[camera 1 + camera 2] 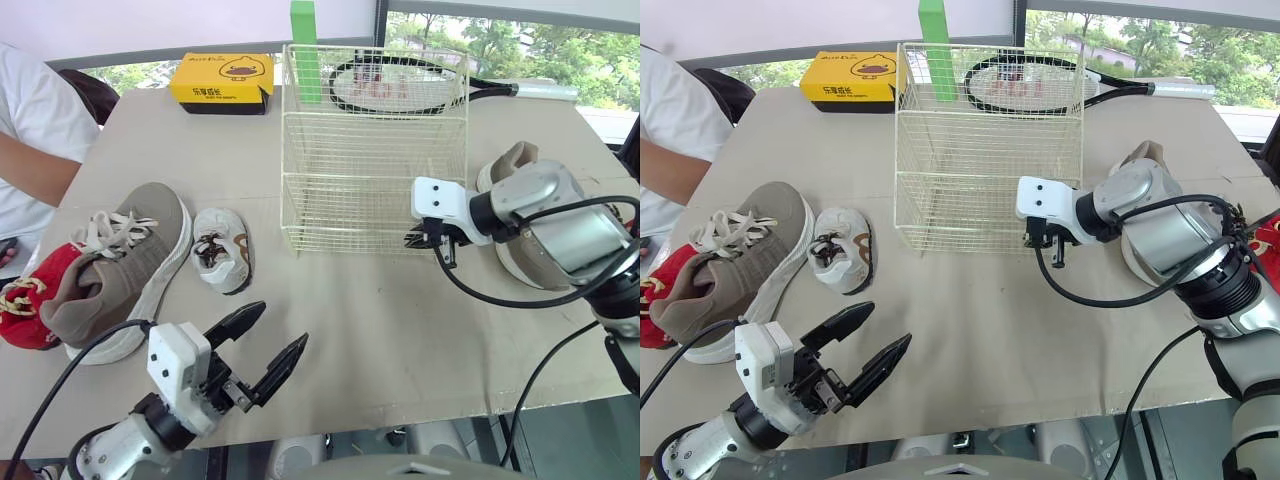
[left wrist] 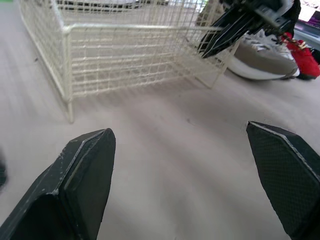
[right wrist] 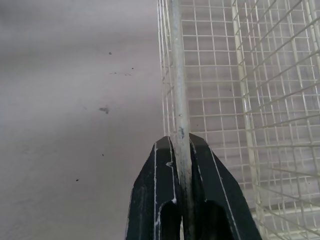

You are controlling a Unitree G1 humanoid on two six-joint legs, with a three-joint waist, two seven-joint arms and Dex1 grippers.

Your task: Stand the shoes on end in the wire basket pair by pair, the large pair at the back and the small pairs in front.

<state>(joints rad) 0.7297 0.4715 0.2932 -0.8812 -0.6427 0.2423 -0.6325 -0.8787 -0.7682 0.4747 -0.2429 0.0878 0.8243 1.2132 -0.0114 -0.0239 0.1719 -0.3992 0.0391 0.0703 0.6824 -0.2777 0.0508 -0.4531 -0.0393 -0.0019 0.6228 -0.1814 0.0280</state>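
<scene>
While the right jaws are clenched on the near top rim of the wire basket (image 1: 375, 150), by its right corner, probably to steady or shift it, the basket stands mid-table with no shoes inside. The left jaws hang released over the near table (image 1: 400, 330). The grey shoe (image 1: 120, 265) and small white shoe (image 1: 223, 250) lie untouched beyond them, to the left.

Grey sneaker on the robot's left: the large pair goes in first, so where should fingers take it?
Probably the heel collar of the grey sneaker, left gripper coming from the near side: it lies sole down, heel toward the robot, toe away, and the small white shoe crowds its right flank.
</scene>
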